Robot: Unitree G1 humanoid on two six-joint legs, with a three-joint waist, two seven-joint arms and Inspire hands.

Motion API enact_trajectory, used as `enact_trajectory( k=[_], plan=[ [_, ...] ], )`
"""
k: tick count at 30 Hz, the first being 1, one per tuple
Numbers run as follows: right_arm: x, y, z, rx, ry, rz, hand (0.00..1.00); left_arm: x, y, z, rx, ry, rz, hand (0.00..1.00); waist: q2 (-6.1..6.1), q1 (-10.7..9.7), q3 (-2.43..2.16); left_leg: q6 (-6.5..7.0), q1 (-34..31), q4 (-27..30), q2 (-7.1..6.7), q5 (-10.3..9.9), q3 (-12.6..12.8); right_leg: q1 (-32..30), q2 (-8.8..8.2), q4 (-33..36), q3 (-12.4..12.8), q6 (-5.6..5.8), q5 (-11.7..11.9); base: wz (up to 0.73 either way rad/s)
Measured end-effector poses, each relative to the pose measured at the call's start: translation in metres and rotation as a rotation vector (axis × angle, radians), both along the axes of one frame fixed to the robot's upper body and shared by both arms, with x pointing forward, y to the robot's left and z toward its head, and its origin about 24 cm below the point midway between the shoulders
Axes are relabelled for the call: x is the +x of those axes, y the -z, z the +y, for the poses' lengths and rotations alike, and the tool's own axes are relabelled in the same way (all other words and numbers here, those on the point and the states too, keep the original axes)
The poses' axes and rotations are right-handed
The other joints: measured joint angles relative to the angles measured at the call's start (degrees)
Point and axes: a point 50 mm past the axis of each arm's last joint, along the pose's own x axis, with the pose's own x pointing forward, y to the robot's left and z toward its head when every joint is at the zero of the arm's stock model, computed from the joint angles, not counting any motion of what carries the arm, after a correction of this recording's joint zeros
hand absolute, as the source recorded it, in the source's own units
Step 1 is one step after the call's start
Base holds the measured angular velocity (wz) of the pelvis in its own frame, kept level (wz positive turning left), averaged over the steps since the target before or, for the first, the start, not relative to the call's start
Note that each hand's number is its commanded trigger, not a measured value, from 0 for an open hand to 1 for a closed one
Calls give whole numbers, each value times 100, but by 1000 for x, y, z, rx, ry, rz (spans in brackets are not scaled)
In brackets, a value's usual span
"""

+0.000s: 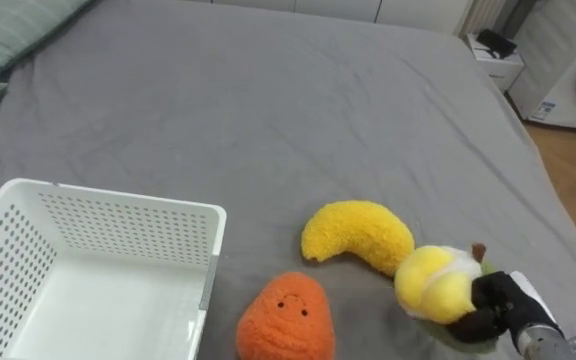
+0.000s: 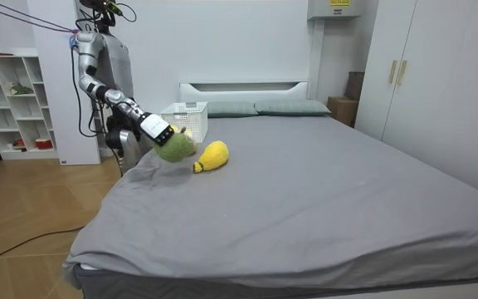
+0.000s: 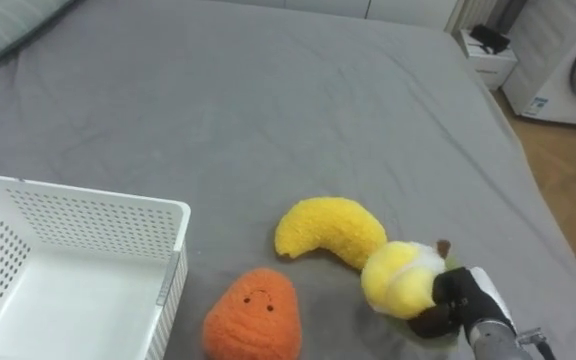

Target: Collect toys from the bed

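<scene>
Fingers of the right hand (image 1: 503,302) curl round the yellow-and-green plush fruit (image 1: 434,284), right of the white perforated plastic basket (image 1: 118,225), so lifting it clear of the neighbouring yellow plush banana (image 1: 358,235) should come first.

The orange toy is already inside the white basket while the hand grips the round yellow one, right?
No: the left eye view shows the orange toy on the bed beside the white basket, not inside. The right hand does grip the round yellow toy.
</scene>
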Motion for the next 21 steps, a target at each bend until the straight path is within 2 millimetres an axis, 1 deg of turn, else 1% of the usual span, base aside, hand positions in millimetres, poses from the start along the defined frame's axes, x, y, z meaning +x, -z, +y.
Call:
enact_trajectory(
  k=[2, 4, 7, 9, 11, 14, 15, 17, 21],
  plan=[
    [5, -9, 0, -13, -14, -36, 100, -2, -1, 2, 6, -18, -1, 0, 6, -36, 25, 0, 72, -32, -1, 0, 7, 11, 9, -3, 45, 1, 0, -7],
    [7, -17, -2, -26, -10, -67, 100, -2, -1, 4, 12, -28, -5, 0, -2, -76, 25, 2, 80, -64, 0, 0, 8, 17, 11, -6, 50, 2, -1, -4],
    [10, -35, -8, -64, 6, -130, 100, -2, -2, 5, 18, -32, -9, 0, -13, -100, 25, 32, 73, -79, -2, 0, 14, -4, 10, 34, 57, 3, 0, -4],
    [15, -50, -10, -91, 8, -192, 100, -1, -2, 5, 19, -30, -12, 0, -32, -100, 19, 35, 67, -83, 1, 2, 72, -79, 10, 107, 103, 2, -6, -13],
    [18, -60, -11, -111, -1, -227, 100, -2, -2, 6, 24, -26, -11, 0, -41, -103, 20, 39, 70, -82, 0, 4, 117, -91, 10, 108, 125, 3, -4, -8],
    [23, -75, -8, -128, -22, -289, 100, -3, -2, 5, 23, -24, -8, 0, -64, -108, 12, 40, 52, -85, 0, 4, 138, -164, 17, 117, 186, 4, -4, -8],
    [24, -81, -5, -134, -32, -318, 100, -3, -2, 5, 22, -25, -6, 0, -47, -97, 23, 40, 43, -87, 2, 4, 144, -178, 19, 139, 198, 5, -3, -9],
    [27, -89, -3, -135, -42, -352, 100, -4, -2, 5, 20, -26, -2, 0, -43, -83, 24, 44, 55, -93, 3, 2, 157, -183, 20, 171, 213, 6, -5, -5],
    [29, -99, 3, -136, -69, -396, 100, -4, -1, 3, 14, -21, -9, 0, -25, 7, 24, 46, 45, -111, 9, 1, 219, -178, 28, 179, 247, 7, -5, -5]
  ],
)
